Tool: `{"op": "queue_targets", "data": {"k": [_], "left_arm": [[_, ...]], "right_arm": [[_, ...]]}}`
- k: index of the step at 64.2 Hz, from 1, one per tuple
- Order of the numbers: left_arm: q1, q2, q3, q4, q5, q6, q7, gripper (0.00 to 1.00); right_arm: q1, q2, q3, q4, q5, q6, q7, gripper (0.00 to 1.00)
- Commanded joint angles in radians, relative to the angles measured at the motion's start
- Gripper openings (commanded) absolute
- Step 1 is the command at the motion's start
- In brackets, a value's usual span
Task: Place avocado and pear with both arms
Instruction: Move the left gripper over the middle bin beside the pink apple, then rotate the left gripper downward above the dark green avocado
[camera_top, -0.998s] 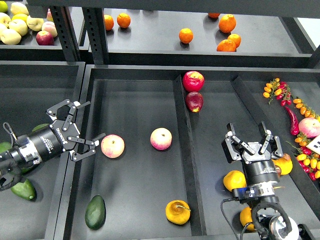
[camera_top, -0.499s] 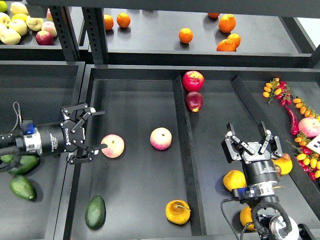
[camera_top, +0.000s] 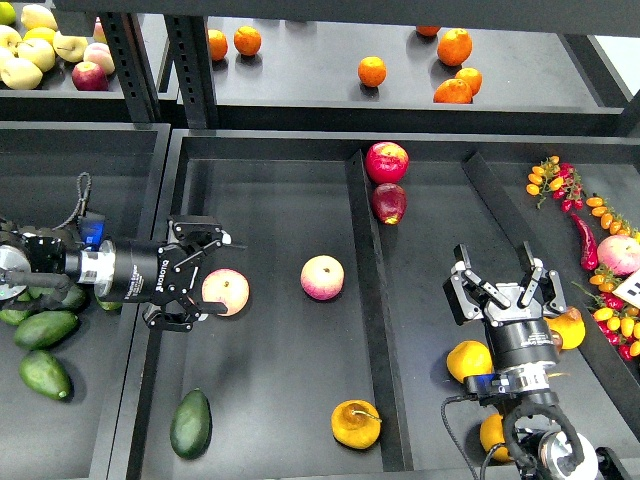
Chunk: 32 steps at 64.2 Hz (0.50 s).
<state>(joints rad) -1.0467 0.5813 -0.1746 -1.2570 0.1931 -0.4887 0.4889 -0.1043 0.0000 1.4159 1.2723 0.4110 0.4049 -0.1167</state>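
Note:
The dark green avocado (camera_top: 190, 423) lies at the front left of the middle tray. The golden-yellow pear (camera_top: 356, 424) with its brown stem lies at the front of the same tray, near the divider (camera_top: 365, 290). My left gripper (camera_top: 212, 276) is open and points right. Its fingers stand above and below the left side of a pink-and-yellow fruit (camera_top: 228, 292), well behind the avocado. My right gripper (camera_top: 503, 282) is open and empty, pointing up in the right compartment, behind and to the right of the pear.
A second pink-and-yellow fruit (camera_top: 322, 277) lies mid-tray. Two red apples (camera_top: 386, 162) lie by the divider's far end. Lighter avocados (camera_top: 45, 373) fill the left tray. Yellow fruits (camera_top: 468, 360) flank my right arm. Oranges (camera_top: 372, 71) lie on the back shelf, tomatoes and peppers (camera_top: 585, 235) at the right.
My left arm has straightened and its gripper has moved right and slightly down, up to the pink-and-yellow fruit. The right arm and the fruits have not moved.

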Motion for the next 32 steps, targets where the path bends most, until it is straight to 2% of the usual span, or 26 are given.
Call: {"op": "queue_targets", "data": {"k": [1,32], "left_arm": [[-0.053,-0.072,0.25,0.039,0.019,0.0,0.0,0.99],[-0.177,-0.135,0.469,0.054,0.031,0.0,0.0,1.0]], "right_arm": [[0.0,0.0,0.0,0.001,0.0,0.0,0.0,1.0],[0.0,0.0,-0.002,0.001,0.0,-0.001,0.0,1.0]]}}
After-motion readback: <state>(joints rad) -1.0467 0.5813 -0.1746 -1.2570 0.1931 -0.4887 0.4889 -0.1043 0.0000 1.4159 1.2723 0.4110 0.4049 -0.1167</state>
